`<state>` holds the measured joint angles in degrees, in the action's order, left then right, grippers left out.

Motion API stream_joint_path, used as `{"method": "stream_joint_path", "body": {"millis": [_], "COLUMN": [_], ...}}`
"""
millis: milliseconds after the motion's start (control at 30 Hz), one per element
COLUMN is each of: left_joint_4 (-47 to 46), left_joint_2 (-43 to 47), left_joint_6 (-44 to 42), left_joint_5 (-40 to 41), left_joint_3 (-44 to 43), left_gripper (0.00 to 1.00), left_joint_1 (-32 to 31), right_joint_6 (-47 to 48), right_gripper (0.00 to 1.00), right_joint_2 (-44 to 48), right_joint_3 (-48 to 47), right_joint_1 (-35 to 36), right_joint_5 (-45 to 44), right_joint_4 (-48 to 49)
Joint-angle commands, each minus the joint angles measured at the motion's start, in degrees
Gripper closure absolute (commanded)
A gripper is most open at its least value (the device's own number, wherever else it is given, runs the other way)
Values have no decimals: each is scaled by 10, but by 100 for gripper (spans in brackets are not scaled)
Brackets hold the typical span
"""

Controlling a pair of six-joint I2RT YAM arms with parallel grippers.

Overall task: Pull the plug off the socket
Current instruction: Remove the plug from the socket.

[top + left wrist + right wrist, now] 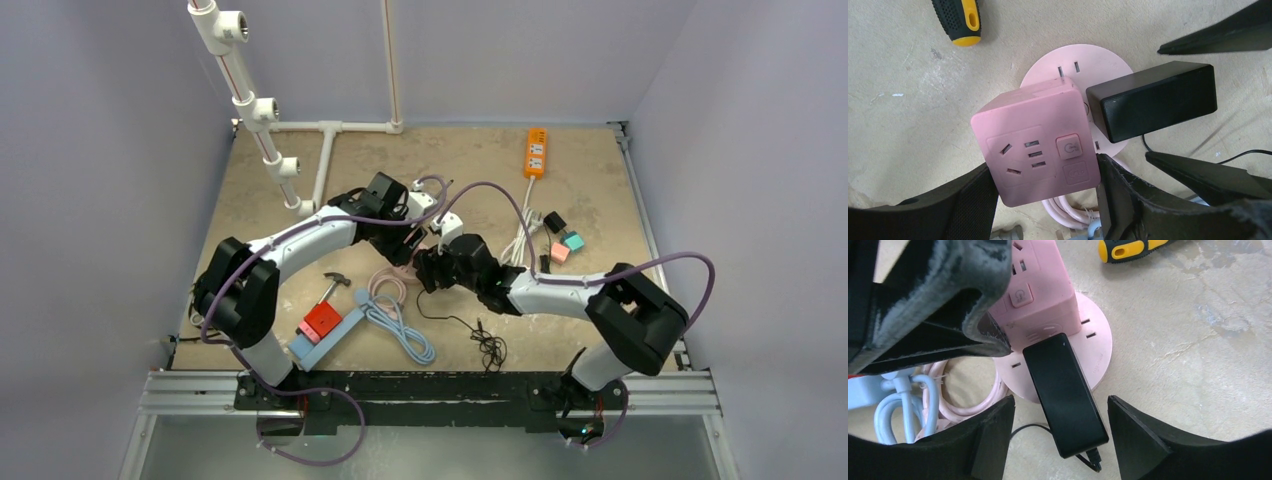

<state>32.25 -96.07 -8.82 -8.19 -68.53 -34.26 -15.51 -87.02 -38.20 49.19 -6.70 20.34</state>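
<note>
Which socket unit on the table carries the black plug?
The pink cube socket mid-table: the black plug sits in its round base. The orange power strip lies at the far edge.

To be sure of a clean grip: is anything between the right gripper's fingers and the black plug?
Nothing visible. The black plug sits inside the open right gripper, gaps bare; the left gripper holds the pink socket beside it.

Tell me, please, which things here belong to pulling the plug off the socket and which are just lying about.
For the job:
- pink socket cube, gripped by the left gripper
- black plug, flanked by the open right gripper

Lying about:
- screwdriver
- hammer
- orange power strip
- blue cable
</note>
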Motion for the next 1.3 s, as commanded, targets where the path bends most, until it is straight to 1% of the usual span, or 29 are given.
{"method": "stream_joint_path", "body": {"millis": [0,200,367,433,533,600,733,867,1067,1267], "left_joint_4": [0,1,1,0,-1,-2,-3,-4,-1,0], "left_joint_2": [33,24,24,24,24,24,23,21,16,13], "left_joint_6": [-16,-11,-7,-5,-4,-4,-4,-8,-12,-15], "left_joint_5": [-27,-42,-41,-41,-31,-21,1,18,31,44], "left_joint_3": [-3,-4,-4,-2,0,0,4,9,13,14], "left_gripper": [78,78,80,81,81,83,87,89,92,94], "left_joint_1": [5,6,5,4,5,4,3,0,-9,-10], "right_joint_6": [9,13,13,13,10,8,4,-7,-16,-31], "right_gripper": [33,44,61,72,92,100,100,100,100,100], "right_joint_2": [-21,-36,-39,-41,-44,-42,-31,-29,-32,-27], "right_joint_3": [-36,-46,-45,-46,-49,-47,-39,-34,-32,-23], "right_joint_1": [9,22,30,32,33,33,33,33,32,0], "right_joint_5": [-23,-37,-55,-57,-61,-63,-59,-15,-4,30], "right_joint_4": [-10,-11,-7,-8,-12,-11,-4,4,8,13]}}
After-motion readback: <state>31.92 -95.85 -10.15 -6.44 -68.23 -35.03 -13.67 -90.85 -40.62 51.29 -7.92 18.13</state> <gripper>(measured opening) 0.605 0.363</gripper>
